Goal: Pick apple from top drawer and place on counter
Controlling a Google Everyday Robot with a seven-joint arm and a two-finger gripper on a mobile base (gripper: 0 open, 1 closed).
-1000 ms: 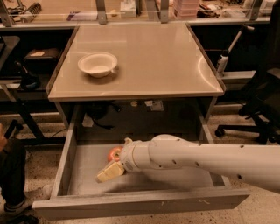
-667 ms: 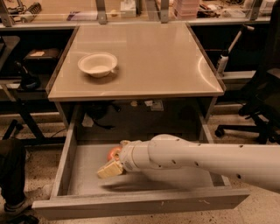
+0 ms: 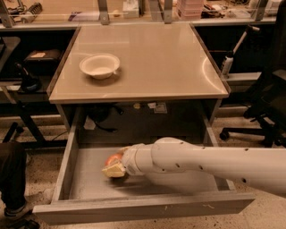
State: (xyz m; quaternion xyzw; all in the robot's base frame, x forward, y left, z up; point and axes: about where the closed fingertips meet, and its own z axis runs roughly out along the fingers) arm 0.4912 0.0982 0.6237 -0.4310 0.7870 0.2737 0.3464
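The apple [image 3: 112,159], small and red-orange, lies on the floor of the open top drawer [image 3: 85,179], left of its middle. My gripper [image 3: 115,167] reaches down into the drawer from the right on a long white arm and sits right at the apple, covering its right and lower side. Only the apple's upper left part shows. The counter [image 3: 152,62] is the tan glossy tabletop above the drawer.
A white bowl [image 3: 99,65] stands on the counter's left part. The drawer's front panel [image 3: 143,208] juts out toward the camera. Black chairs [image 3: 263,112] stand to the right. A dark object [image 3: 11,179] is at the drawer's left. A cluttered shelf [image 3: 134,9] runs behind the counter.
The gripper has partly closed around the apple. The apple stays on the drawer floor.
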